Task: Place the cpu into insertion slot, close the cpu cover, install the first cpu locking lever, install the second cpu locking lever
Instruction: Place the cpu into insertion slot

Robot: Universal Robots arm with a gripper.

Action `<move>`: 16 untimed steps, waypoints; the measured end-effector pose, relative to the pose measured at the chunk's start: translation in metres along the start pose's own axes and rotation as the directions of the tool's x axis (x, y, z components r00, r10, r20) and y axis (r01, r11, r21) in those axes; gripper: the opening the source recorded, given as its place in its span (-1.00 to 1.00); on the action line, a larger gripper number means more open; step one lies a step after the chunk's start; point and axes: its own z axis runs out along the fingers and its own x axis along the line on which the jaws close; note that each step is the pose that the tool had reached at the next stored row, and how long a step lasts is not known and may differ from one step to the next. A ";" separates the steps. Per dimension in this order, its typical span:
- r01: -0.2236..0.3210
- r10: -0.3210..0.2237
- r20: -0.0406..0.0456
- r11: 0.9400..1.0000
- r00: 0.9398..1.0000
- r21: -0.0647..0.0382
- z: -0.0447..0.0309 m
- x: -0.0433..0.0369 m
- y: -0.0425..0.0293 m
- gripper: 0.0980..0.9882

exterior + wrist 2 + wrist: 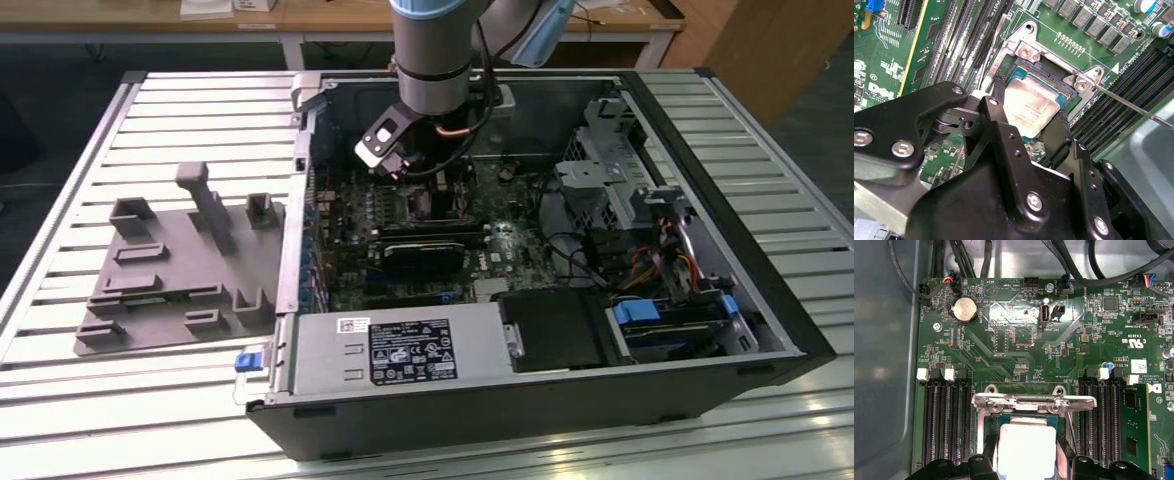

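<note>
The arm reaches down into the open computer case [534, 410], which lies on a table [134, 420] made of slats. A grey tray [174, 280] lies beside the case, on the exterior view's left. The gripper [398, 168] hangs over the far part of the green board [514, 240].

In both wrist views the gripper [1030, 102] is around the cpu [1029, 112]. One of its black fingers [998, 90] is on one side of the chip and the other finger is on the other side. The chip's pale shiny face points up, and it is right at the insertion slot [1051, 84]. It fits inside the slot's dark frame. I cannot tell if it is pushed all the way down or just above the slot.

The cpu cover [1034, 401] is at the slot's far edge. It does not lie over the chip, so the chip's face is bare. A thin metal lever [1134, 107] sticks out loose to one side and is not hooked down.

So the job looks like it is in its first step. The chip has reached the slot, but the gripper is still around it. The cover is not closed yet, and neither lever is locked yet.
</note>
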 end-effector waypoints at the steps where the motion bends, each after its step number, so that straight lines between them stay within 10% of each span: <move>1: 0.000 0.000 0.000 1.000 1.000 0.000 -0.0002 0.0001 0.0001 0.00; 16: 0.000 0.000 0.001 1.000 1.000 0.000 -0.0040 -0.0058 0.0004 0.00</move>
